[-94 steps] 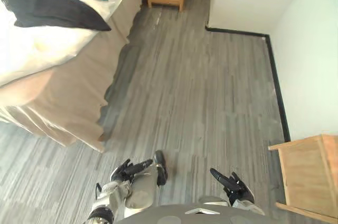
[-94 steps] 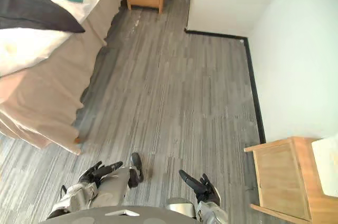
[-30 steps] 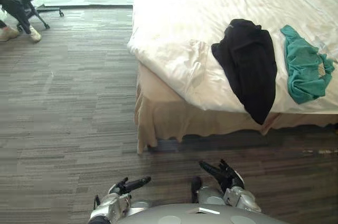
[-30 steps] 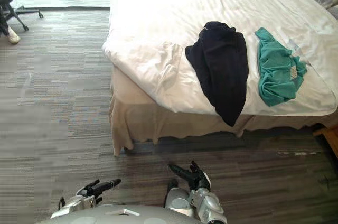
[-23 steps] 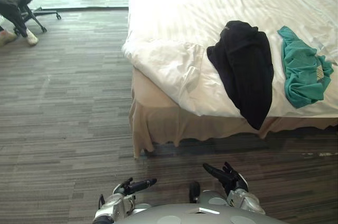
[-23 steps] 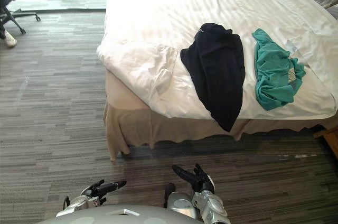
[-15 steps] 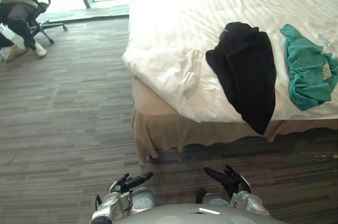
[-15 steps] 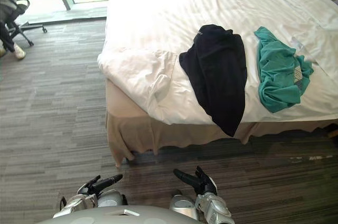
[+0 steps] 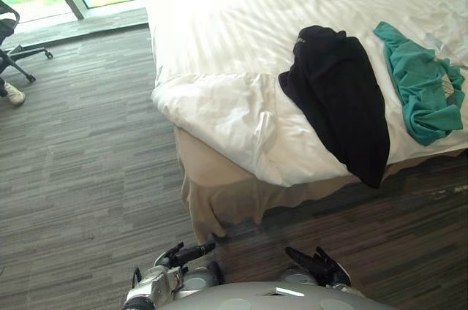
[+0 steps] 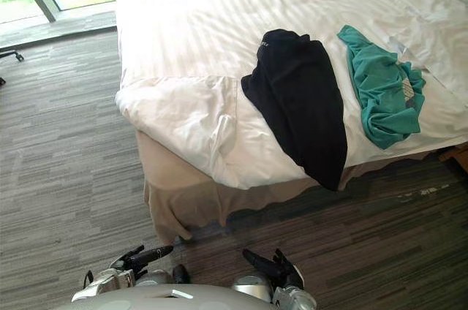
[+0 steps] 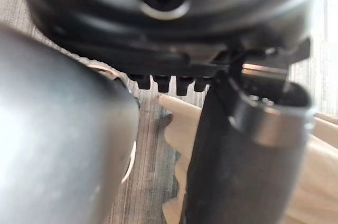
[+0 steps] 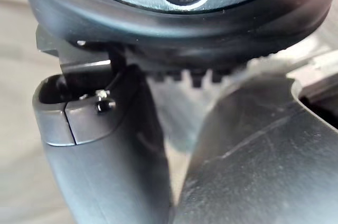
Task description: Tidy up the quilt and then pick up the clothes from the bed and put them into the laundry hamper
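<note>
On the near edge of the bed [image 9: 208,171]: black garment [image 9: 340,101] lying across the white quilt [image 9: 219,105], its tail hanging over the edge; teal garment [image 9: 420,80] lying just beside it toward the right corner. Quilt's near left corner sitting folded and rumpled. Left hand [image 9: 175,257] and right hand [image 9: 320,266] hanging low over the floor [image 9: 88,164], fingers loosely spread, holding nothing. Camera having swung from bare floor onto the bed, clothes lying unmoved: approach likely finishing, tidying not yet begun.
</note>
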`<state>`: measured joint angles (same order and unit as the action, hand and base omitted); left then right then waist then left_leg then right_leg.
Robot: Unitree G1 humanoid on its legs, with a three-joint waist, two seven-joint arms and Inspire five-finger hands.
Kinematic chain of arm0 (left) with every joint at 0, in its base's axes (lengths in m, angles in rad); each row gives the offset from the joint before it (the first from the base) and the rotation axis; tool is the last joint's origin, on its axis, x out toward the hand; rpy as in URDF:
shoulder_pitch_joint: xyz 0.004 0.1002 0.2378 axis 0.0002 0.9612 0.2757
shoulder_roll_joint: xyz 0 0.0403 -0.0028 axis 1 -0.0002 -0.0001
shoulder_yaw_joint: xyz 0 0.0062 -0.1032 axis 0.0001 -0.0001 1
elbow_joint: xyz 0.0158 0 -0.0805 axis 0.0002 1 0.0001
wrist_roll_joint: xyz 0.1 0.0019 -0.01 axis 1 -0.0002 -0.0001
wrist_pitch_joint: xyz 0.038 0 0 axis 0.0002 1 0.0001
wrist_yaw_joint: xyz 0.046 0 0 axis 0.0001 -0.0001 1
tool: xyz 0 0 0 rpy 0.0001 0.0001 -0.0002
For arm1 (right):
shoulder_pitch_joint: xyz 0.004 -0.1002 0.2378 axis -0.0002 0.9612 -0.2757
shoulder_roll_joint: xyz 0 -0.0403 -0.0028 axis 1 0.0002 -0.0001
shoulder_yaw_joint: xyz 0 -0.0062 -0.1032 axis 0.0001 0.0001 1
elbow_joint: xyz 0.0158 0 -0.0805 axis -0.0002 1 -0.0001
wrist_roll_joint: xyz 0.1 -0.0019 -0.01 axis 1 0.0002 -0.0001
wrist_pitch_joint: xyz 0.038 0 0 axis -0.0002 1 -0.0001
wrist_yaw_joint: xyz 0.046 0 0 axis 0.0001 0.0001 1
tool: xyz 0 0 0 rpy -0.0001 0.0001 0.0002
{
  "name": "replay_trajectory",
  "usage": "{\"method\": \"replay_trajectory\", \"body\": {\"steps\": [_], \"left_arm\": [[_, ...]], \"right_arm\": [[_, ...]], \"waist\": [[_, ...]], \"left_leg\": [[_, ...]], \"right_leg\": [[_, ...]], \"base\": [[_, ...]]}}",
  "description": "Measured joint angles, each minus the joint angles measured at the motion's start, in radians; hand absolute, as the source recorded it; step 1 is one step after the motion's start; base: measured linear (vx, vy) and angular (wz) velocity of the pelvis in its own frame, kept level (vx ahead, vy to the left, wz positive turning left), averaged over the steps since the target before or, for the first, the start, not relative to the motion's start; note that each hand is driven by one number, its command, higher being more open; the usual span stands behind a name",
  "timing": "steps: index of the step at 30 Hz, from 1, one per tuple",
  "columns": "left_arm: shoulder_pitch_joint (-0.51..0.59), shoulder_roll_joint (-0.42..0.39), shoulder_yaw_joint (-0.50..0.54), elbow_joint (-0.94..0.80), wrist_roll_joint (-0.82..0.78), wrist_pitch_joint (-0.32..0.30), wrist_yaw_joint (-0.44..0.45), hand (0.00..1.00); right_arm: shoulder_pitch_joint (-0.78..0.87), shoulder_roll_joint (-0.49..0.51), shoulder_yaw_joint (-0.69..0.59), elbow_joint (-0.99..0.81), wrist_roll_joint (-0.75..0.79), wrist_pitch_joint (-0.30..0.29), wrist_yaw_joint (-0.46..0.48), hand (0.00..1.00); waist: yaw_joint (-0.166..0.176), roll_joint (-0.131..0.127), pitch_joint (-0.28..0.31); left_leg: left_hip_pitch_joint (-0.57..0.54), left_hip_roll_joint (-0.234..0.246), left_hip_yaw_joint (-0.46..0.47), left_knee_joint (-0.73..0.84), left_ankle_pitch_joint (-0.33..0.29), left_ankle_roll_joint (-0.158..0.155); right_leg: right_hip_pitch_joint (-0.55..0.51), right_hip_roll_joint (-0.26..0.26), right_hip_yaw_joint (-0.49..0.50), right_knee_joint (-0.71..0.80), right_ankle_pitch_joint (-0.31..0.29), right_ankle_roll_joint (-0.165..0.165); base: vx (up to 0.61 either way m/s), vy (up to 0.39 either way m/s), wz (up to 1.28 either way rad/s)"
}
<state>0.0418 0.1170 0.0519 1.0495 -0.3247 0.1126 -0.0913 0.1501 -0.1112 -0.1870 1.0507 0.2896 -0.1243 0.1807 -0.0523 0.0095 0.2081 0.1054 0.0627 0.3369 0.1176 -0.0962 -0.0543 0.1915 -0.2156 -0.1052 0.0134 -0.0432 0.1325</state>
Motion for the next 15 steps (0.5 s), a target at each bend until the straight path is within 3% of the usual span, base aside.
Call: {"method": "replay_trajectory", "body": {"steps": [3,6,10,15], "left_arm": [[0.008,0.000,-0.005,0.006,-0.071,-0.010,0.042,1.00],[0.021,-0.008,0.016,0.019,-0.300,-0.047,0.123,1.00],[0.045,-0.032,0.201,0.019,-0.554,-0.114,0.234,1.00],[0.044,0.007,0.469,0.015,-0.812,-0.241,0.361,1.00]], "right_arm": [[-0.010,-0.002,0.000,0.001,-0.064,-0.007,-0.006,1.00],[-0.007,-0.005,0.004,0.006,-0.124,-0.014,-0.016,1.00],[-0.006,-0.006,0.007,0.017,-0.124,-0.013,-0.021,1.00],[-0.008,-0.011,0.013,0.037,-0.123,-0.011,-0.026,1.00]], "waist": [[0.001,0.005,-0.008],[0.000,0.005,-0.012],[0.014,-0.003,-0.016],[0.022,-0.002,-0.022]], "left_leg": [[0.021,0.002,0.015,-0.026,0.008,-0.012],[0.010,-0.005,0.000,-0.044,0.025,-0.011],[0.005,-0.018,-0.033,-0.108,0.077,-0.007],[0.004,-0.021,-0.044,-0.148,0.105,-0.007]], "right_leg": [[-0.003,0.012,-0.045,-0.002,0.005,0.007],[0.000,0.009,-0.076,-0.029,0.015,0.021],[0.002,0.008,-0.118,-0.057,0.033,0.029],[0.000,0.009,-0.141,-0.075,0.039,0.037]], "base": [[-0.01,-0.055,-0.22],[-0.06,-0.033,0.13],[-0.09,-0.027,0.25],[-0.06,-0.012,0.12]]}}
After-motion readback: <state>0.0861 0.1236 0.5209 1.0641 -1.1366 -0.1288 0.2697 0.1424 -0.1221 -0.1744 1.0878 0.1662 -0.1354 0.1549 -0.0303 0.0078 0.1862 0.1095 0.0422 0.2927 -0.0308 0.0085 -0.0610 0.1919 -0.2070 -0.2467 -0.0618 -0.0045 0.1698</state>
